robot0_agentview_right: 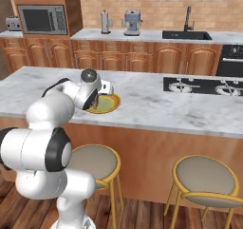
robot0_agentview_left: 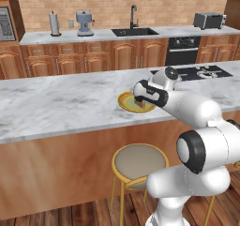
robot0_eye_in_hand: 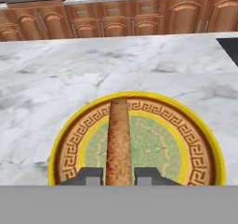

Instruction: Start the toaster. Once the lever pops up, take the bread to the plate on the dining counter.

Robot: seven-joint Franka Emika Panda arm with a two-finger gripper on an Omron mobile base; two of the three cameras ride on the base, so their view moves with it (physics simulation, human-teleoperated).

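My gripper (robot0_eye_in_hand: 118, 175) is shut on the bread (robot0_eye_in_hand: 119, 139), a brown slice seen edge-on between the two dark fingertips. The slice hangs over the middle of the yellow plate (robot0_eye_in_hand: 204, 144), which has a patterned brown ring and a green centre. In the left base view the bread (robot0_agentview_left: 139, 104) shows under my hand at the plate (robot0_agentview_left: 124, 103) on the dining counter (robot0_agentview_left: 56, 105). From the right base view the plate (robot0_agentview_right: 108, 103) lies just beyond my wrist. The silver-grey toaster (robot0_agentview_left: 209, 20) stands on the far back counter at the left.
A cooktop (robot0_agentview_left: 206, 72) is set into the counter right of the plate. Round stools (robot0_agentview_left: 139, 163) stand below the counter's near edge. On the back counter are a sink (robot0_agentview_left: 134, 31), a pale blue coffee machine (robot0_agentview_left: 85, 23) and a paper towel roll (robot0_agentview_left: 55, 24).
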